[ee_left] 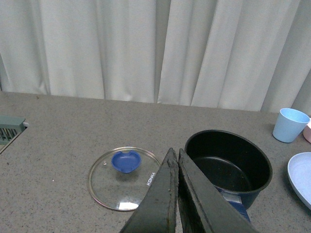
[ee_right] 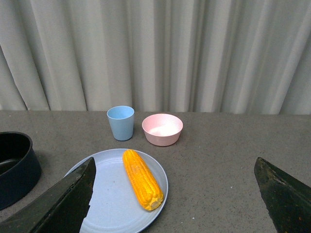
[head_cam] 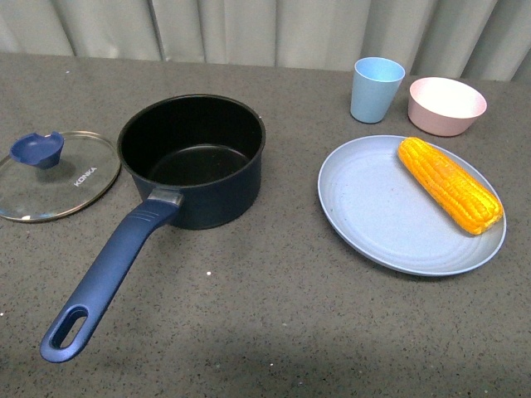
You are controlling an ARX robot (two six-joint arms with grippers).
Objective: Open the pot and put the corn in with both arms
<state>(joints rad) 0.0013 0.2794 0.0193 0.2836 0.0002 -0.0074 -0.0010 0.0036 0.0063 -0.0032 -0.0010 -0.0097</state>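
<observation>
On the tabletop (head_cam: 265, 315) the glass lid (head_cam: 54, 176) lies knob-up just left of the open, empty pot (head_cam: 192, 157), so the opening looks done; the corn (head_cam: 450, 183), on the blue plate (head_cam: 373, 215) at right, is yet to go in. The left pincer (ee_left: 175, 153) hangs clenched on nothing, and the right pincer (ee_right: 174, 167) is spread wide toward the corn. The front view shows neither arm, and both pincers are cut off below their tips.

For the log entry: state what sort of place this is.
Likely a staged test tabletop, not a working kitchen: grey speckled table, plain curtain behind, pot and corn on a plate.
</observation>
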